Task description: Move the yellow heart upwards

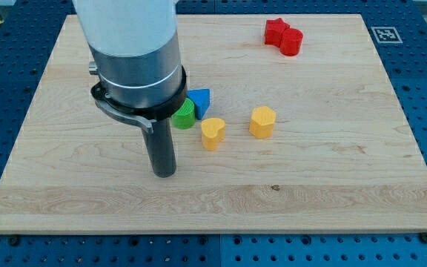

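My tip [164,173] rests on the surface [332,185]; this rod carries no hand, so nothing parts or clamps. The yellow heart [213,133] sits near, at about two o'clock from my tip, untouched. A green block [184,116] and a blue block [199,99] crowd together at its eleven o'clock. Another yellow block [262,122] lies at its three o'clock. Two red blocks [283,36] touch far off at one o'clock.
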`<state>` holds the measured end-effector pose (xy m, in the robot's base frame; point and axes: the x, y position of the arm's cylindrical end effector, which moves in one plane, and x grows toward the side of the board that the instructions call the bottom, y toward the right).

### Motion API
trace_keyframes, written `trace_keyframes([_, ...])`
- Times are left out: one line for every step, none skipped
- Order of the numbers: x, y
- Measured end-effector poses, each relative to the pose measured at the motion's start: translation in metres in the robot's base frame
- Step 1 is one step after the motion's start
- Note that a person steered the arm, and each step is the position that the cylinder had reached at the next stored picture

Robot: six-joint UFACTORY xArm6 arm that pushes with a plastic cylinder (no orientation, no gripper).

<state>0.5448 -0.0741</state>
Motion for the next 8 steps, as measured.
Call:
trace_keyframes([-0.009,0.0])
trace_keyframes([-0.014,0.0])
trace_keyframes([-0.014,0.011])
trace_keyframes([-0.016,0.031])
trace_keyframes([-0.02,0.053])
trace_keyframes([-0.044,0.063])
trace_keyframes([-0.078,0.063])
trace_keyframes([-0.099,0.063])
